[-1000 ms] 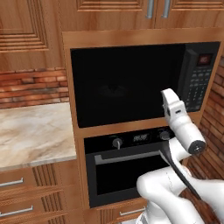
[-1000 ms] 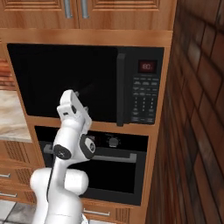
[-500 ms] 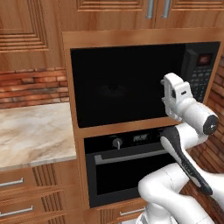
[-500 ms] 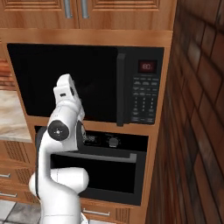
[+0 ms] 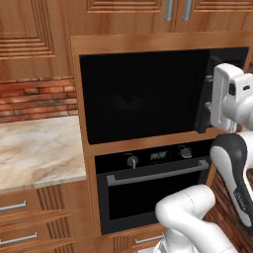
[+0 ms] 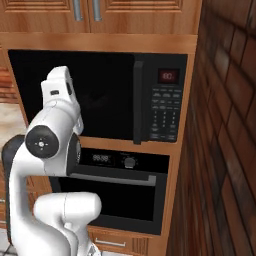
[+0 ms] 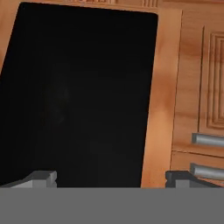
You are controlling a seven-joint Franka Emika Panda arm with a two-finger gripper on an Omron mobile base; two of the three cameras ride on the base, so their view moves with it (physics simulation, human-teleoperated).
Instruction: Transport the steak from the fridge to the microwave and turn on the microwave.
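Note:
The microwave [image 5: 143, 94] is a black built-in box in a wooden wall unit, and its wide dark door looks shut. Its button panel [image 6: 167, 107] with a small red display [image 6: 168, 76] sits on the right. My white hand [image 5: 228, 94] is raised in front of the door's right part, and in the right base view the hand [image 6: 59, 90] sits left of the door's middle. In the hand view, which is rolled sideways, my gripper [image 7: 111, 178] stands open and empty, facing the microwave door [image 7: 78, 96]. The steak and the fridge are out of view.
A black oven [image 5: 153, 188] with knobs and a long bar handle sits right under the microwave. A marble counter [image 5: 34, 148] with drawers lies to the left. A brick wall [image 6: 225, 150] stands close on the right. Cabinet doors with metal handles [image 5: 178, 10] hang above.
The hand has risen from the level of the door's lower edge to mid-door height, and the elbow has swung up beside it. The jaws have stayed open.

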